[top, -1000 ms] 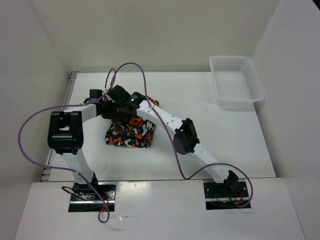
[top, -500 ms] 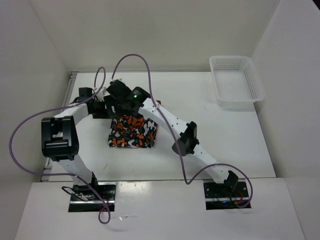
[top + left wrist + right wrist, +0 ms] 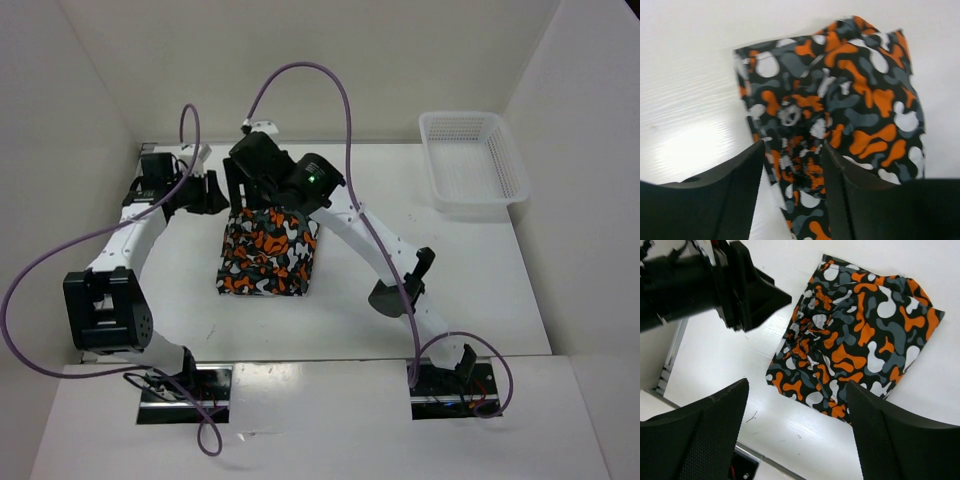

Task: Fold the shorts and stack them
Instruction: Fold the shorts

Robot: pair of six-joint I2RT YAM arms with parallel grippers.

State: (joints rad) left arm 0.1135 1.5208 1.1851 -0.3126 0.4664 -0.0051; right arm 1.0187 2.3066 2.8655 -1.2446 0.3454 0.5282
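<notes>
Fingers: left gripper point(image 3: 792, 150) has its two fingers point(image 3: 740, 185) apart with nothing pinched. Fabric shows through the gap in the left wrist view, but it lies on the table below and ahead of the tips. Right gripper point(image 3: 797, 390) has its fingers spread wide and empty, hanging over the cloth.

Step in hand (judgement): letting go after a fold and getting clear.
- Lift each gripper straight up before swinging away, so no fingertip drags a layer and opens the fold.
- Gathered waistband along one side looks rumpled and raised. A light press or smoothing stroke there would probably help the packet sit flat for stacking.
- Edges look roughly square; check the loose corner before any further fold.
- Fabric is soft and will likely shift on the smooth table point(image 3: 450, 270), so any regrasp should take all layers at once.

Position: the shorts point(image 3: 268, 252) lie as a folded rectangle.
- Left fingers: packet starts just ahead of the tips and runs forward and to the right.
- Right fingers: packet lies beneath and beyond the tips, nearer the right finger, not touching.
- The left gripper sits beside the packet's far corner.
</notes>
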